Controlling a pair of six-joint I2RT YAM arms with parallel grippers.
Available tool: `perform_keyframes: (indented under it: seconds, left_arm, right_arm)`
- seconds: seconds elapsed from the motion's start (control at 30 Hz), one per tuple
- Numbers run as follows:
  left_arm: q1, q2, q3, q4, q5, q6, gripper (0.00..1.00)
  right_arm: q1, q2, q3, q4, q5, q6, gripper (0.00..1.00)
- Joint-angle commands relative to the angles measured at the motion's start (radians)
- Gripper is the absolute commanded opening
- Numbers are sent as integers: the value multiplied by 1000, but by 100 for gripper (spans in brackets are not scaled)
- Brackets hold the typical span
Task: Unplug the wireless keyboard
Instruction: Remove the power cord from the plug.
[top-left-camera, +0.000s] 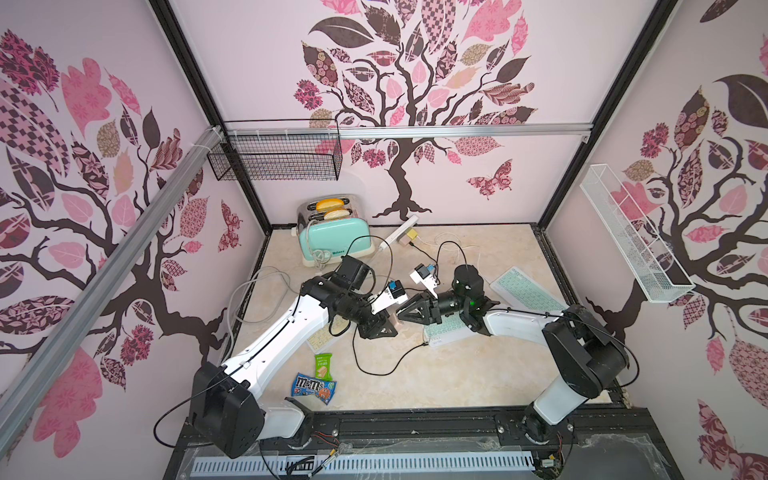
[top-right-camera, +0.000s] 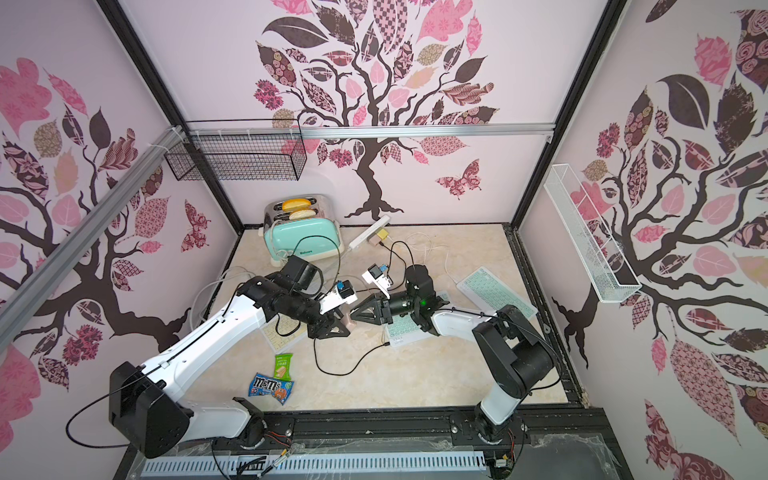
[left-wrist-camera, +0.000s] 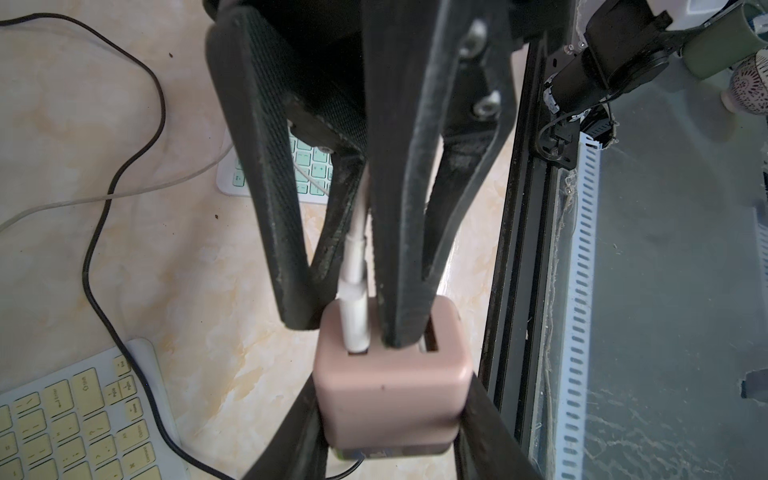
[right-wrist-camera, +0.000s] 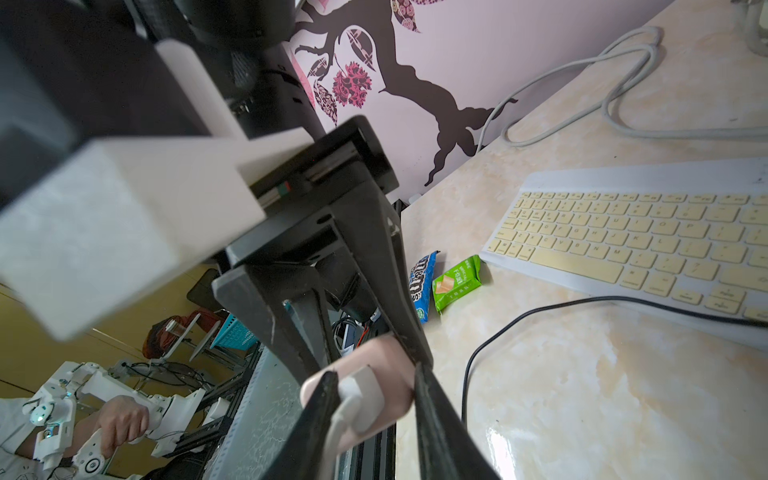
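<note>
My left gripper (left-wrist-camera: 392, 415) is shut on a pink charger cube (left-wrist-camera: 390, 386), held well above the table at its middle (top-left-camera: 392, 322). A white USB plug (left-wrist-camera: 353, 320) sits in one of the cube's two slots. Its white cable runs back toward a mint-green keyboard (left-wrist-camera: 316, 166) (top-left-camera: 442, 334), which lies partly under my right arm. My right gripper (right-wrist-camera: 374, 374) straddles the plug (right-wrist-camera: 361, 399) with its jaws open: one finger touches it, the other stands apart at the cube's edge. A black cable (left-wrist-camera: 124, 345) passes under the cube.
A yellow keyboard (top-left-camera: 322, 340) lies under my left arm and a second mint keyboard (top-left-camera: 525, 291) at the right. A toaster (top-left-camera: 332, 237) and power strip (top-left-camera: 401, 232) stand at the back. Snack packets (top-left-camera: 318, 380) lie near the front, and a black cable loop (top-left-camera: 374, 372) beside them.
</note>
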Motion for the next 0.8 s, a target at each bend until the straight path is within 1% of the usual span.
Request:
perform_keyframes:
  seconds: [0.0,0.1,0.27,0.37,0.43,0.53,0.57,0.6,0.63,0.7,0.77]
  left_arm:
    - [6,6,42,-3,62,17,0]
    - [5,14,49,-18,79,21,0]
    - [6,36,62,-46,103,31,0]
    - [5,50,73,-68,113,42,0]
    - [6,51,77,-67,113,44,0]
    - [4,48,78,-67,112,42,0]
    - [5,48,83,-69,112,43,0]
    - [4,46,81,-72,113,43,0]
    - [5,44,80,-72,113,45,0]
    - [5,41,79,-70,115,43,0]
    - [5,39,76,-71,115,42,0]
  right_arm:
    - [12,-33,46,-165,5,-127,25]
    - [14,-44,63,-230,14,-175,18]
    - [13,-47,78,-239,18,-184,6]
    - [14,-51,100,-298,18,-226,4]
    - [13,-52,126,-367,19,-271,6]
    - [13,-50,150,-428,13,-309,13]
    - [13,-48,152,-428,9,-309,17]
    - [14,-43,154,-426,4,-309,24]
    - [15,-40,157,-423,-5,-306,27]
    - [14,-29,159,-395,-22,-280,32]
    - [14,-23,152,-339,-35,-240,32]
